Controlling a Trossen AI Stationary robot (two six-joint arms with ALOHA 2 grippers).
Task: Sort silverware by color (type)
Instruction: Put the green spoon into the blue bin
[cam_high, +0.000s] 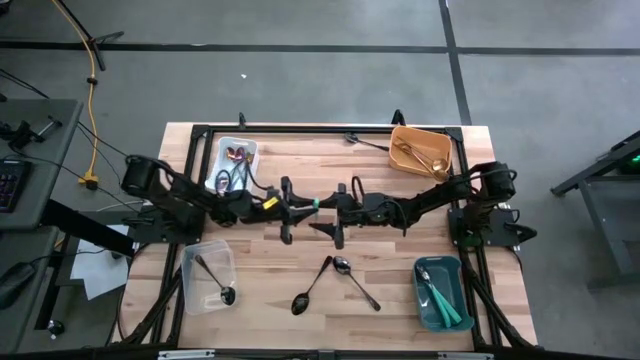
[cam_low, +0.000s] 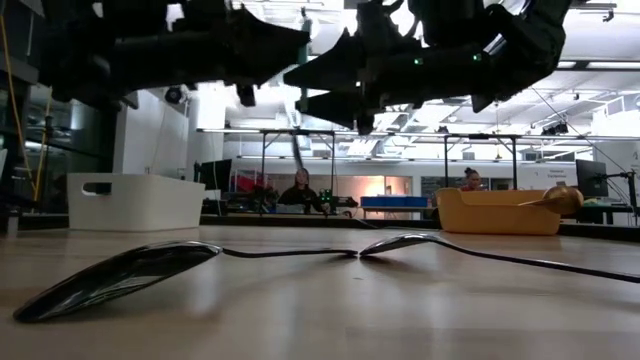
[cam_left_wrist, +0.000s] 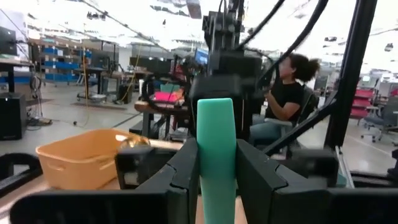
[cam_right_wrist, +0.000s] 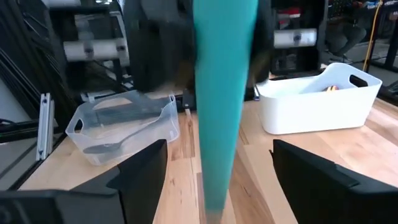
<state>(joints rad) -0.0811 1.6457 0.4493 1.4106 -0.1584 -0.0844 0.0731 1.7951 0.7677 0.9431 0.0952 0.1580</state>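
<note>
A utensil with a teal-green handle (cam_high: 314, 203) hangs above the table's middle, between both grippers. My left gripper (cam_left_wrist: 216, 163) is shut on it. My right gripper (cam_right_wrist: 214, 163) faces it from the right, open, with one finger on each side of the handle (cam_right_wrist: 222, 106) and clear of it. The utensil's metal end is hidden. A black spoon (cam_high: 310, 286) and a dark silvery spoon (cam_high: 356, 281) lie flat on the near part of the table, one's handle tip beside the other's bowl. In the low view they are the black spoon (cam_low: 120, 276) and the silvery spoon (cam_low: 400, 243). My left gripper pinches the teal handle (cam_left_wrist: 216, 174) between its two fingers (cam_left_wrist: 183, 174), coming level from the table's left. The handle's free end (cam_left_wrist: 215, 109) points up. The utensil is lifted clear of the table.
A white bin (cam_high: 237, 160) with iridescent pieces sits far left. An orange bin (cam_high: 420, 150) with gold pieces sits far right. A clear bin (cam_high: 208, 275) with a black spoon sits near left, and a teal bin (cam_high: 440, 290) with teal-handled pieces near right. People sit in the room beyond the table.
</note>
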